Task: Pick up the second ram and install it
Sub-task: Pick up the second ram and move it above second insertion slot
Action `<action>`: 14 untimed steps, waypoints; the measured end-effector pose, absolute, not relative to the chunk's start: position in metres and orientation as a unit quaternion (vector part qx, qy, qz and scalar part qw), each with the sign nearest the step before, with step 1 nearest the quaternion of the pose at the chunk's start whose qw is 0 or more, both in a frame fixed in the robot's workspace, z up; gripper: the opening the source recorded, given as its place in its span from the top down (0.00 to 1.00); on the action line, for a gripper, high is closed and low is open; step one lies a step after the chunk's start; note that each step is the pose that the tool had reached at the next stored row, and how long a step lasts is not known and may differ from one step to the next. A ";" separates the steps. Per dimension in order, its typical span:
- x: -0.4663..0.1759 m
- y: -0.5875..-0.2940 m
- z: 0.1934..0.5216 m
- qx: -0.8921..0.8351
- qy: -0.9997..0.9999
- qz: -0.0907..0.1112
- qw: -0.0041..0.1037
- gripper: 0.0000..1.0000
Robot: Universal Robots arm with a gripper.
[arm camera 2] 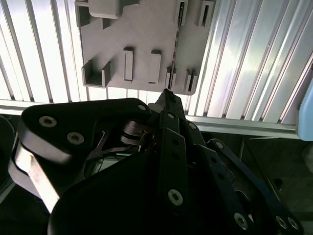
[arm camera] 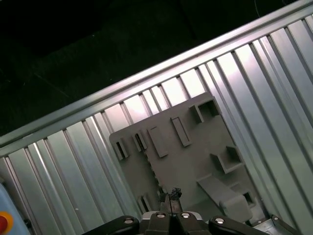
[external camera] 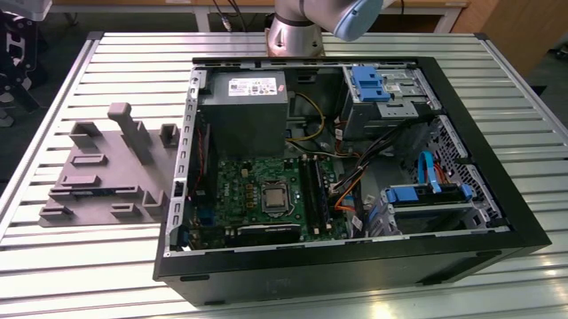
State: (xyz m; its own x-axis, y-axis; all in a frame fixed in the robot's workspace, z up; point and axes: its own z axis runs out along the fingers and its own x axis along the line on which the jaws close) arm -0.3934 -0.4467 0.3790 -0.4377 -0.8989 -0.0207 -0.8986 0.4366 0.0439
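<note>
The second ram [arm camera 2: 175, 46] stands on edge in a slot of the grey fixture block [arm camera 2: 142, 29], seen as a thin dark strip. In the exterior view the ram [external camera: 89, 193] shows as a dark strip with a bit of blue near the fixture's [external camera: 106, 166] front. My gripper [arm camera 2: 168, 94] hangs high above the fixture's table-edge side, its fingertips [arm camera: 169, 194] pressed together with nothing between them. It is apart from the ram [arm camera: 154, 176]. The black memory slots [external camera: 312, 189] lie on the green motherboard inside the open computer case [external camera: 355, 266].
The case takes up the middle and the exterior view's right of the ribbed metal table [external camera: 89, 266]. Inside are a grey power supply [external camera: 244, 113], blue drive brackets [external camera: 368, 83] and loose cables [external camera: 346, 193]. The arm's base [external camera: 293, 33] stands behind the case.
</note>
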 end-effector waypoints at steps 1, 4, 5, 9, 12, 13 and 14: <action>-0.393 -0.447 0.379 0.531 -0.847 -0.024 0.003 0.89; -0.393 -0.447 0.379 0.534 -0.845 -0.024 0.003 0.89; -0.393 -0.447 0.379 0.535 -0.845 -0.024 0.003 0.89; -0.393 -0.447 0.379 0.538 -0.842 -0.024 0.003 0.89; -0.393 -0.447 0.379 0.541 -0.841 -0.024 0.003 0.89; -0.393 -0.447 0.379 0.542 -0.840 -0.024 0.003 0.89; -0.393 -0.447 0.379 0.543 -0.840 -0.024 0.003 0.89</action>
